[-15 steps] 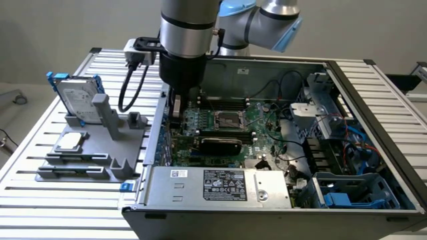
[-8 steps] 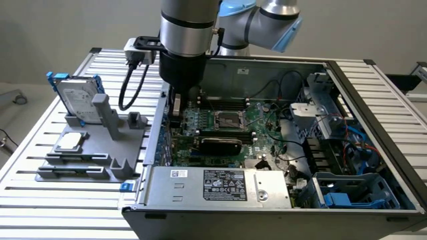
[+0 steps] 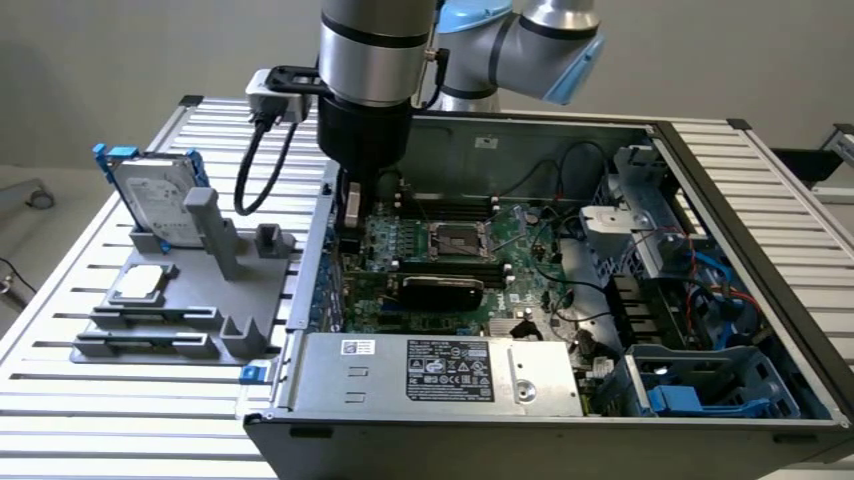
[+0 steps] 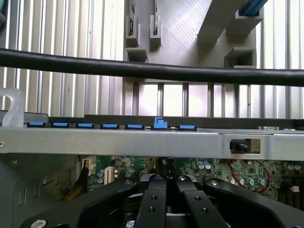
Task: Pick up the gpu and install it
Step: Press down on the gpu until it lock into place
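Observation:
The gpu [image 3: 439, 290] stands on edge in the green motherboard [image 3: 514, 235] inside the open computer case [image 3: 747, 200], its black rounded cover facing the front. My gripper [image 3: 350, 226] hangs just inside the case wall on the exterior view's left, close above the card's end by that wall. In the wrist view the black fingers [image 4: 151, 199] of the gripper [image 4: 166, 176] are pressed together, shut, with nothing showing between them. Whether they touch the card I cannot tell. A row of blue slot clips [image 4: 110, 126] lines the case wall, and one clip [image 4: 160, 123] stands raised.
A grey fixture [image 3: 174, 345] on the slatted table at the exterior view's left holds a silver hard drive with blue rails [image 3: 151, 195] and a small square chip [image 3: 143, 283]. The power supply [image 3: 427, 370] fills the left part of the case's front. A black cable [image 4: 152, 71] crosses the wrist view.

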`<state>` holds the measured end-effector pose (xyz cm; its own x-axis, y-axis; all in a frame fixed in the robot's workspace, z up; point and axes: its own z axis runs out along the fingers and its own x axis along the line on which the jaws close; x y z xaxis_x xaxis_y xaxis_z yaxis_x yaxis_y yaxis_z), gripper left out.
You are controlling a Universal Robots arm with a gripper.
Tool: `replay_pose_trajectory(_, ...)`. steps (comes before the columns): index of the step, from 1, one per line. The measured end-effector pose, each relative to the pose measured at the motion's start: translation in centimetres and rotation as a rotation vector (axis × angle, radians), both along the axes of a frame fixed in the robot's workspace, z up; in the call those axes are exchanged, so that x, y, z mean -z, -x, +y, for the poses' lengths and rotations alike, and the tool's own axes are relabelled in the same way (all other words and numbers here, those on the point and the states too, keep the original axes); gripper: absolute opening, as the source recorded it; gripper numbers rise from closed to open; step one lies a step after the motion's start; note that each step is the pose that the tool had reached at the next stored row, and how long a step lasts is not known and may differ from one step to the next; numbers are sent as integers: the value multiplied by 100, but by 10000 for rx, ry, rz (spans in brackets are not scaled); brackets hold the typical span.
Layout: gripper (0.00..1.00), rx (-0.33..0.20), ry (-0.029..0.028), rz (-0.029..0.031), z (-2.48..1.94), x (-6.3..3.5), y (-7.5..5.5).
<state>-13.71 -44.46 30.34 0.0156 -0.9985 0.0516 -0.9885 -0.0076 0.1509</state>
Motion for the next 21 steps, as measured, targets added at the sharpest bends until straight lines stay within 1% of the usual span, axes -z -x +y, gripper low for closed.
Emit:
replay_pose_trajectory(2, 11, -4, 41, 1, -6, -1, 1)
replay_pose_trajectory(5, 11, -17, 127, 3, -22, -2, 0)
replay_pose_trajectory(6, 11, -22, 148, 3, -27, -2, 0)
replay_pose_trajectory(11, 11, -83, 229, -1, -60, -1, 0)
replay_pose_trajectory(14, 11, -120, 250, -19, -73, 3, 0)
replay_pose_trajectory(16, 11, -144, 254, -48, -74, 4, -4)
replay_pose_trajectory(17, 11, -162, 255, -73, -75, 7, -5)
replay_pose_trajectory(21, 11, -175, 253, -220, -74, 48, -4)
